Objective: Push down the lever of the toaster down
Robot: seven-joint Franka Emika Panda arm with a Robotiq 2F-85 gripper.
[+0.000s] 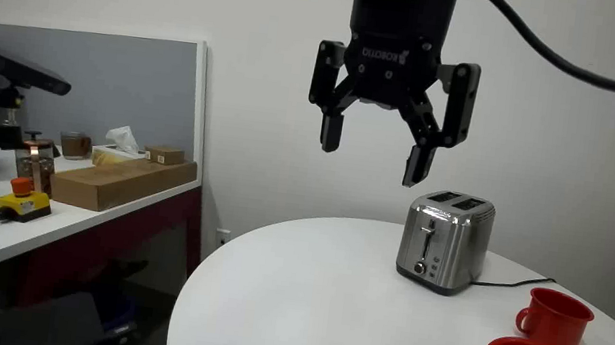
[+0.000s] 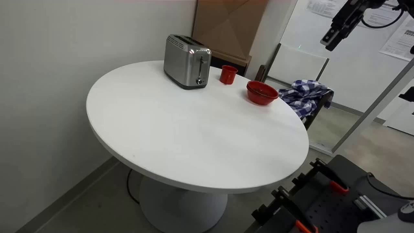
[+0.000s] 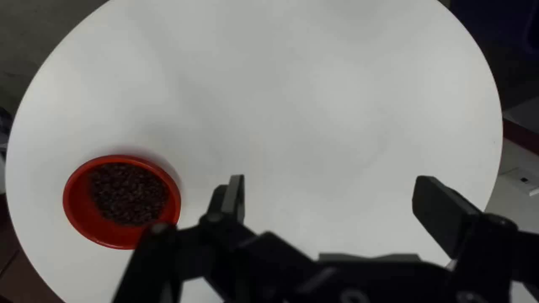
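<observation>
A silver two-slot toaster (image 1: 446, 243) stands upright on the round white table (image 1: 292, 309); it also shows in an exterior view (image 2: 186, 61) near the table's back edge. Its lever (image 1: 427, 230) sits near the top of the front slot, above a round knob, and faces outward; the lever also shows in an exterior view (image 2: 203, 61). My gripper (image 1: 374, 152) is open and empty, high above the table and apart from the toaster; it also shows in an exterior view (image 2: 331, 37). In the wrist view both fingers of the gripper (image 3: 330, 200) are wide apart. The toaster is out of the wrist view.
A red cup (image 1: 555, 322) stands beside the toaster. A red bowl (image 3: 120, 244) of dark beans stands near the table's edge. A black cord (image 1: 512, 284) runs from the toaster. A wall is behind the table. A side desk (image 1: 124, 204) holds boxes.
</observation>
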